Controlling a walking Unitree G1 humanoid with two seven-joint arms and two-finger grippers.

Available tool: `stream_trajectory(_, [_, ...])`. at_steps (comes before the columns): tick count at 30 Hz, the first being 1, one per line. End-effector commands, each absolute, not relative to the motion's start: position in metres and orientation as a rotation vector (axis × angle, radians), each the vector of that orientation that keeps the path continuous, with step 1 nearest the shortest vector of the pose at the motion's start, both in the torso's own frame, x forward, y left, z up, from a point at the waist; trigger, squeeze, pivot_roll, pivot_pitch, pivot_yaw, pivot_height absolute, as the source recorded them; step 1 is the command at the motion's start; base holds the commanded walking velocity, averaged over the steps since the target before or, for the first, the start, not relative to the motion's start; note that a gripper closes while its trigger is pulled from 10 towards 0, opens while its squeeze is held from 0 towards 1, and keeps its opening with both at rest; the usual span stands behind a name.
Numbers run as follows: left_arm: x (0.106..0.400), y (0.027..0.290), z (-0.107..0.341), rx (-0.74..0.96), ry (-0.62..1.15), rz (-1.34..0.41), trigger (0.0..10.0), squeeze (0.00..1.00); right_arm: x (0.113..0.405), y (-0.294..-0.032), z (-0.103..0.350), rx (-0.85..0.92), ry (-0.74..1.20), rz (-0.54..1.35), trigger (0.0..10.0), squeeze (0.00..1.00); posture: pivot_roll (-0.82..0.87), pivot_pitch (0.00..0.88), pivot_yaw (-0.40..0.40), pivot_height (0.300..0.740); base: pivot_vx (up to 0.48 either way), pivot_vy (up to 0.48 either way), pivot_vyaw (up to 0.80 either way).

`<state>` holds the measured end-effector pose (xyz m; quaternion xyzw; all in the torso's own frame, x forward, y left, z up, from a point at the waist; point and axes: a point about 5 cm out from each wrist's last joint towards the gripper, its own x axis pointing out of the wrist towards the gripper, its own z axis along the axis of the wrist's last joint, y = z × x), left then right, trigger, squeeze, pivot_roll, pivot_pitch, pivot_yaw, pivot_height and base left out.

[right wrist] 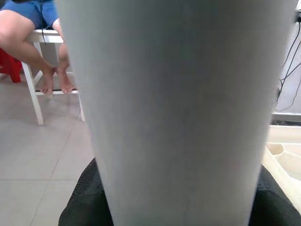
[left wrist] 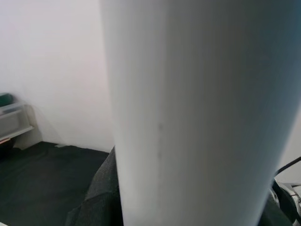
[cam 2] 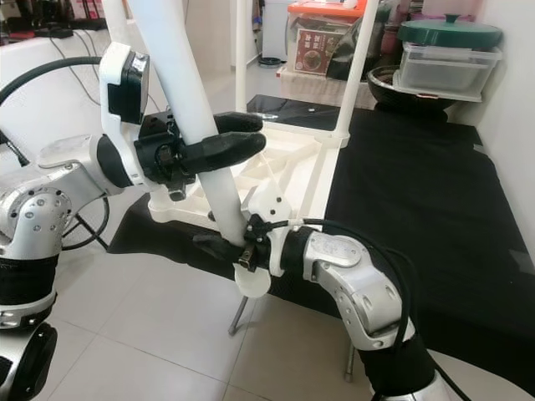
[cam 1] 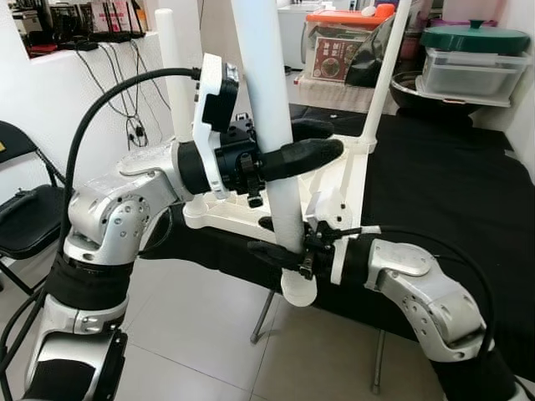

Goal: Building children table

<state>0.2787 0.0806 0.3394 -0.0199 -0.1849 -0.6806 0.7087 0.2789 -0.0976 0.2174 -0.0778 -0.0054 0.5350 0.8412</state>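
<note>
While a black folding chair (cam 1: pixel 25 213) stood at the left edge of the frame, the left gripper (cam 1: pixel 313 144) was held at centre frame, its two black fingers (cam 1: pixel 305 155) clamped on either side of one thick white table leg (cam 1: pixel 272 134) that ran steeply from the top of the frame down to the lower centre. Lower on the same leg, just above its rounded end, the right gripper (cam 1: pixel 272 244) was closed around it as well, one finger seen in front of the leg and the other behind it. In both wrist views the leg (left wrist: pixel 197 113) was seen pressed close between the dark fingers. Behind the grippers, one white table frame (cam 1: pixel 242 213) was lying upside down on a black-covered table (cam 1: pixel 451 184), at its left front edge. Three further white legs were counted rising from that frame: one at upper left (cam 1: pixel 174 67), one thin post at upper centre right (cam 1: pixel 386 75), and one thin post behind the held leg. At upper right, one orange-lidded box (cam 1: pixel 343 38), one clear container with a green lid (cam 1: pixel 472 63) and one dark bowl (cam 1: pixel 418 92) were set at the far end of the table. In the right wrist view, a seated person's bare legs (right wrist: pixel 33 42) were visible by a white stool (right wrist: pixel 35 70).
</note>
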Motion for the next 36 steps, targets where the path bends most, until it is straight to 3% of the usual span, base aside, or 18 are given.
stream_trajectory(1, [0.264, 0.064, 0.35, -0.049, -0.506, -1.651, 0.0, 0.0, 0.279, -0.088, 0.21, -0.128, 0.026, 1.138, 0.0, 0.0, -0.02, 0.0, -0.024, 0.74, 0.0, 0.0, 0.0])
stream_trajectory(2, [0.268, 0.064, 0.352, -0.068, -0.517, -1.617, 10.0, 0.5, 0.282, -0.088, 0.21, -0.124, 0.026, 1.111, 0.0, 0.0, -0.02, 0.0, -0.024, 0.74, 0.0, 0.0, 0.0])
stream_trajectory(3, [0.273, 0.068, 0.356, -0.103, -0.531, -1.573, 10.0, 1.0, 0.285, -0.088, 0.211, -0.115, 0.021, 1.073, 0.0, 0.0, -0.02, 0.0, -0.025, 0.74, 0.0, 0.0, 0.0])
stream_trajectory(10, [0.282, 0.086, 0.37, -0.183, -0.598, -1.444, 10.0, 1.0, 0.298, -0.093, 0.218, -0.072, -0.018, 0.957, 0.0, 0.0, -0.02, 0.0, -0.026, 0.74, 0.0, 0.0, 0.0])
stream_trajectory(16, [0.279, 0.113, 0.388, -0.242, -0.697, -1.333, 10.0, 1.0, 0.32, -0.111, 0.238, 0.014, -0.116, 0.735, 0.0, 0.0, -0.01, 0.0, -0.028, 0.74, 0.0, 0.0, 0.0])
stream_trajectory(23, [0.256, 0.13, 0.401, -0.291, -0.769, -1.326, 10.0, 1.0, 0.346, -0.137, 0.254, 0.083, -0.183, 0.455, 0.0, 0.0, 0.02, 0.029, -0.037, 0.74, 0.0, 0.0, 0.0])
stream_trajectory(29, [0.238, 0.124, 0.378, -0.25, -0.65, -1.35, 10.0, 1.0, 0.359, -0.152, 0.276, 0.131, -0.261, 0.335, 0.0, 0.0, 0.04, 0.093, -0.038, 0.74, 0.0, 0.0, 0.0])
stream_trajectory(30, [0.239, 0.11, 0.312, -0.189, -0.384, -1.274, 10.0, 0.82, 0.362, -0.149, 0.288, 0.133, -0.314, 0.384, 10.0, 0.0, 0.06, 0.145, -0.04, 0.74, 0.0, 0.0, 0.0])
stream_trajectory(32, [0.237, 0.105, 0.286, -0.183, -0.289, -1.252, 10.0, 0.82, 0.363, -0.147, 0.292, 0.125, -0.328, 0.406, 10.0, 0.0, 0.06, 0.145, -0.04, 0.74, 0.0, 0.0, 0.0])
stream_trajectory(33, [0.231, 0.099, 0.263, -0.174, -0.21, -1.244, 10.0, 0.0, 0.362, -0.144, 0.294, 0.118, -0.333, 0.448, 10.0, 0.0, 0.06, 0.174, -0.04, 0.74, 0.0, 0.0, 0.0])
stream_trajectory(36, [0.223, 0.088, 0.231, -0.17, -0.097, -1.205, 10.0, 0.0, 0.36, -0.137, 0.297, 0.086, -0.329, 0.557, 10.0, 0.0, 0.06, 0.206, -0.038, 0.74, 0.0, 0.0, 0.0])
